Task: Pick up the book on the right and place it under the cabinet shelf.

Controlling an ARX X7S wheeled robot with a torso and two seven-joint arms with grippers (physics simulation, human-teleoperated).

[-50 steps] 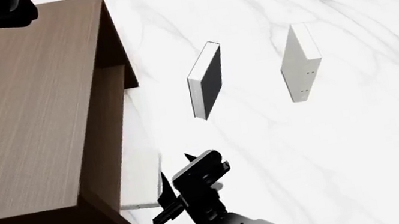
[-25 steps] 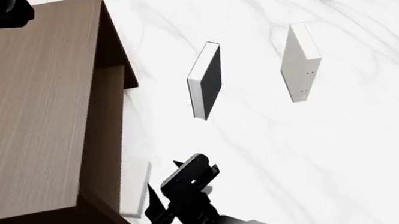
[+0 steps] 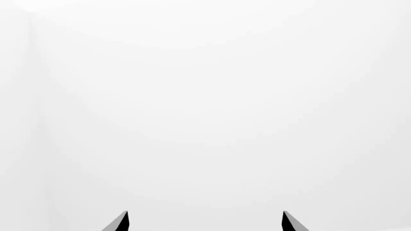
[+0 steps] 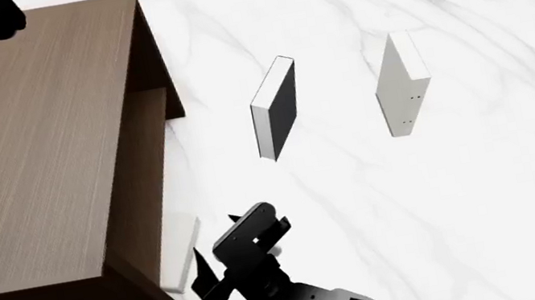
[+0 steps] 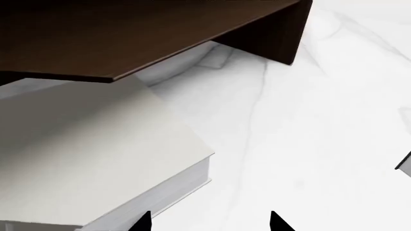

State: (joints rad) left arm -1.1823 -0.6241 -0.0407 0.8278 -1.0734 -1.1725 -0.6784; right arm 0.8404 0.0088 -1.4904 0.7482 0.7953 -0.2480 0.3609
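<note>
The pale book (image 5: pixel 96 159) lay flat, partly under the cabinet shelf (image 4: pixel 40 155). The right gripper (image 5: pixel 209 222) hung just beside it, jaws apart and empty; the left gripper (image 3: pixel 204 222) likewise.

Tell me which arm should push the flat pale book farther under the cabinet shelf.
Right. The right gripper is open beside the flat pale book, which juts out from the cabinet shelf. The left gripper faces only blank white, far from the book.
</note>
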